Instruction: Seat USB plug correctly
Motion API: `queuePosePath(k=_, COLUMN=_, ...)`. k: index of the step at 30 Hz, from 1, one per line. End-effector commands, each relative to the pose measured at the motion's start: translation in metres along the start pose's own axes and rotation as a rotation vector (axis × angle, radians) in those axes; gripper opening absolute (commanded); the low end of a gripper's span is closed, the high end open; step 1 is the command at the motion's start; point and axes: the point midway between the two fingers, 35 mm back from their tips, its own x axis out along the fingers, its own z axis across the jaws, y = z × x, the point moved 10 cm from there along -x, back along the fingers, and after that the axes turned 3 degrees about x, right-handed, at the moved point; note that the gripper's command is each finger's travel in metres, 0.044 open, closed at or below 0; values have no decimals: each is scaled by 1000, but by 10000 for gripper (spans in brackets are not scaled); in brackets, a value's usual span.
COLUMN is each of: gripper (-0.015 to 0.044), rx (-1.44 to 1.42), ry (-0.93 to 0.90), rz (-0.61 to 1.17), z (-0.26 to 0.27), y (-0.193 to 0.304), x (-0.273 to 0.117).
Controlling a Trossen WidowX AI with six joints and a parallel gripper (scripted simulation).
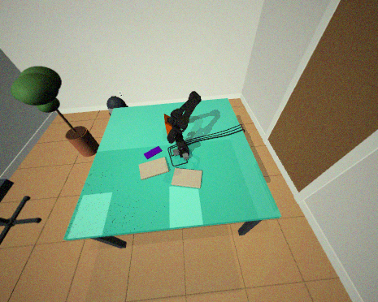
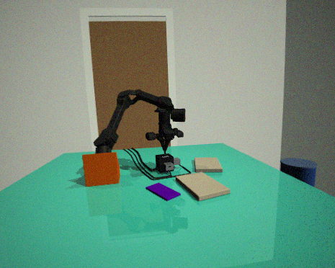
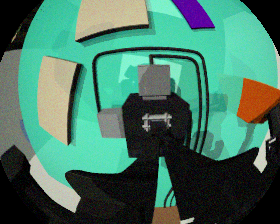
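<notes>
The black parallel-jaw gripper [image 2: 165, 150] pointed straight down, its fingers nearly closed on the small USB plug [image 3: 156, 121] standing in the top socket of the black power cube [image 2: 164, 163]. Black cables [image 2: 140, 162] looped round the cube on the glossy green table [image 2: 240, 223].

The arm [image 2: 132, 108] is matte black, built of slim rounded links with bulky cylindrical joints, ending in a narrow tapered tool [image 2: 164, 148].
</notes>
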Motion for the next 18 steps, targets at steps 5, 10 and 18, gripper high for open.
queuePosePath(k=5, gripper=0, rx=5, ry=-1, rz=3, z=0, y=0, x=1)
queuePosePath(k=10, gripper=0, rx=5, ry=-2, rz=3, z=0, y=0, x=2)
queuePosePath(k=18, gripper=0, rx=5, ry=-2, rz=3, z=0, y=0, x=3)
